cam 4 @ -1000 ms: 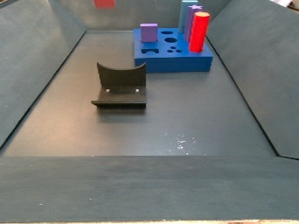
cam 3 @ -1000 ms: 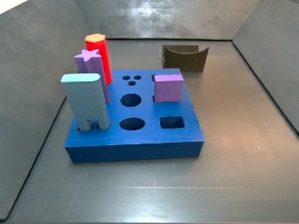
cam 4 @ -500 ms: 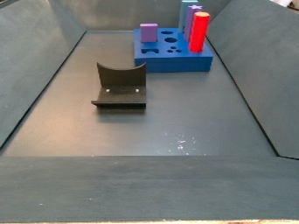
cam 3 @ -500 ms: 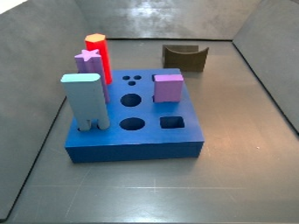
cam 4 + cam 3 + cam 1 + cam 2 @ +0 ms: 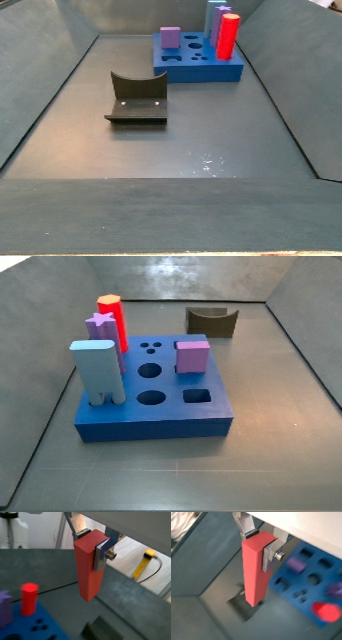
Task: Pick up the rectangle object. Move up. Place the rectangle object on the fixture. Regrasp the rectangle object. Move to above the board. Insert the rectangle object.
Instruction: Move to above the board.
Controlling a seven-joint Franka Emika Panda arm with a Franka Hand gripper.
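In both wrist views the gripper (image 5: pixel 92 543) is clamped on the upper end of the red bar (image 5: pixel 89 567), with a silver finger (image 5: pixel 107 551) pressed flat against one side face. The bar hangs at a slant from the fingers, high above the floor. In a wrist view its lower end is over the dark fixture (image 5: pixel 246 607), and the blue board (image 5: pixel 310 582) lies just beside. Neither side view shows the gripper or the bar. There the fixture (image 5: pixel 136 98) stands on the grey floor, apart from the board (image 5: pixel 154 396), which holds a red peg (image 5: pixel 114 321), a pale-blue block (image 5: pixel 98 371) and a purple block (image 5: pixel 193 355).
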